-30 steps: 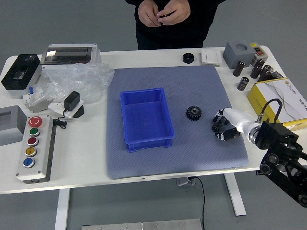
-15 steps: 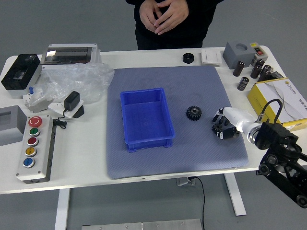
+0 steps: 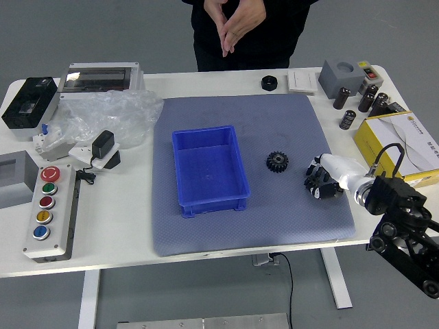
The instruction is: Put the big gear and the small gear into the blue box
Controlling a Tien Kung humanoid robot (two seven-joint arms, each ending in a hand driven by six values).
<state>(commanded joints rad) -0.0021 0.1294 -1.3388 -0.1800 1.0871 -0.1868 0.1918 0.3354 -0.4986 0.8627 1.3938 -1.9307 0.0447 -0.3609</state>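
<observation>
The white table [image 3: 116,233] is partly covered by a grey mat [image 3: 274,123]. The blue box [image 3: 209,168] is set near the mat's left edge, parted by bare mat from a black gear [image 3: 277,162]. Beyond the far edge, a person's hands [image 3: 240,26] are held together. Near the mat's right edge, a second dark gear [image 3: 311,184] is partly covered by the right hand [image 3: 328,179]; whether it is gripped cannot be told.

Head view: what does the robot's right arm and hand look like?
The right arm is glossy black with rounded joint housings, silvery rings near the wrist and a black cable looping above it. The right hand has a smooth white shell and dark, black-looking fingers.
</observation>
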